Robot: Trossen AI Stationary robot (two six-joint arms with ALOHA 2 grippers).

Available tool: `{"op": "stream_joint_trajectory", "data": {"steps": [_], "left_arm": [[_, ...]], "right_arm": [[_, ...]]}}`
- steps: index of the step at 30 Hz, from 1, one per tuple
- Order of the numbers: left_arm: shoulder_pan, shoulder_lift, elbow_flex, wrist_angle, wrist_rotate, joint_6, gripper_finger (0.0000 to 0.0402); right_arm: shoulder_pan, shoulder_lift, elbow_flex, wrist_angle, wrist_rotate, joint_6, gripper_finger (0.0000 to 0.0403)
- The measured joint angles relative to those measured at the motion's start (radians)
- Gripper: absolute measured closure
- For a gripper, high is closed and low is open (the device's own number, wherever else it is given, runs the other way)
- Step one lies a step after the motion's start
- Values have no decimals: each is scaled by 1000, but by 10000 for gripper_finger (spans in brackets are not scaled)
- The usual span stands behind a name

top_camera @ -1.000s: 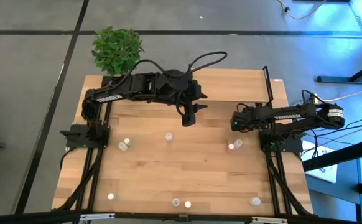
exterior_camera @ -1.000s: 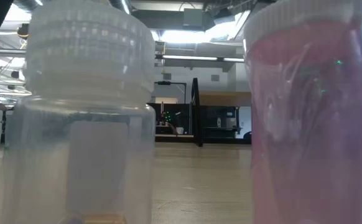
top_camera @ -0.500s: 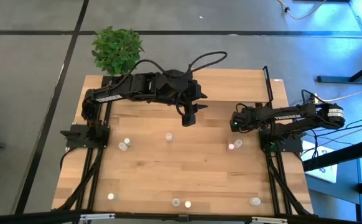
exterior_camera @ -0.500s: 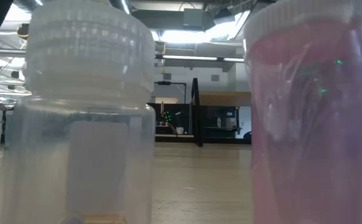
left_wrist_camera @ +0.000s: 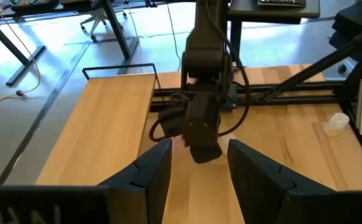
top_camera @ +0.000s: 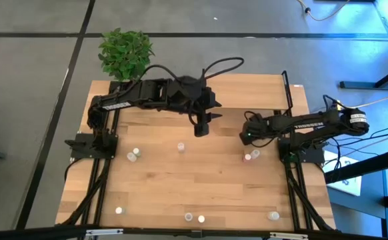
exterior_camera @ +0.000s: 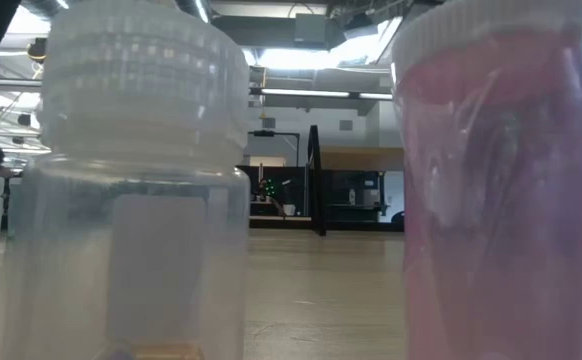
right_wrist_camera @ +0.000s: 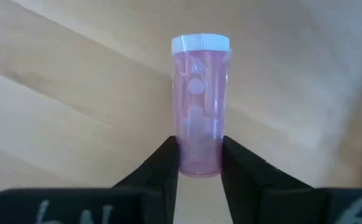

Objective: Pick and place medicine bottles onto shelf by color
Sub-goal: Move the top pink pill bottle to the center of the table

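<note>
Several small medicine bottles stand scattered on the table, among them a pair [top_camera: 251, 155] just nearer the front than my right gripper [top_camera: 246, 136] and one [top_camera: 181, 147] at mid-table. My right gripper [right_wrist_camera: 199, 163] is shut on a pink bottle with a white cap [right_wrist_camera: 199, 102]; the gripper hides it in the high view. My left gripper [top_camera: 201, 127] [left_wrist_camera: 199, 168] hangs open well above mid-table, with nothing between its fingers. The light-wood shelf [top_camera: 254, 93] with black posts runs along the table's far side. My right gripper pinches the pink bottle's bottom end [right_wrist_camera: 199, 163] between its two fingers, one on each side of the round wall. The bottle reaches out past the fingertips [right_wrist_camera: 166, 163], its white cap [right_wrist_camera: 200, 43] farthest from the gripper. Bare wood lies behind it; whether it hangs clear I cannot tell.
A white-capped bottle [exterior_camera: 141, 200] and a pink one [exterior_camera: 501, 200] stand right at the low camera on the near edge; more [top_camera: 119, 211] [top_camera: 273, 215] stand along that edge and one pair [top_camera: 133, 155] at left. A green plant [top_camera: 125, 53] sits beyond the far left corner.
My right gripper has gone a little toward the table's left, away from the right edge, and its wrist has rolled. The bottles on the table have stayed where they were.
</note>
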Motion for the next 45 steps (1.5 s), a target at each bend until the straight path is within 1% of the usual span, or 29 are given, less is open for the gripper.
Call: {"op": "stream_joint_trajectory", "data": {"steps": [11, 16, 19, 23, 26, 29, 31, 39, 45], "left_arm": [[0, 0, 0, -30, 0, -1, 250], [0, 0, 0, -121, 0, -9, 250], [0, 0, 0, -177, 0, -31, 250], [0, 0, 0, -253, 0, -28, 250], [0, 0, 0, -261, 8, -21, 250], [0, 0, 0, -261, 53, 28, 250], [0, 0, 0, -258, 62, 50, 250], [3, 12, 1, -220, 64, 53, 250], [7, 29, 0, -182, 65, 53, 250]], "right_arm": [[144, 0, 182, 8, 146, -238, 303], [233, -1, 285, 34, 227, -367, 303], [277, -1, 345, 62, 258, -458, 303], [313, -1, 414, 80, 311, -548, 302], [333, -2, 448, 101, 352, -597, 302], [349, -2, 469, 147, 368, -655, 302], [357, -2, 470, 192, 370, -692, 301], [377, -2, 470, 361, 367, -842, 301], [378, -2, 470, 394, 366, -923, 301]]}}
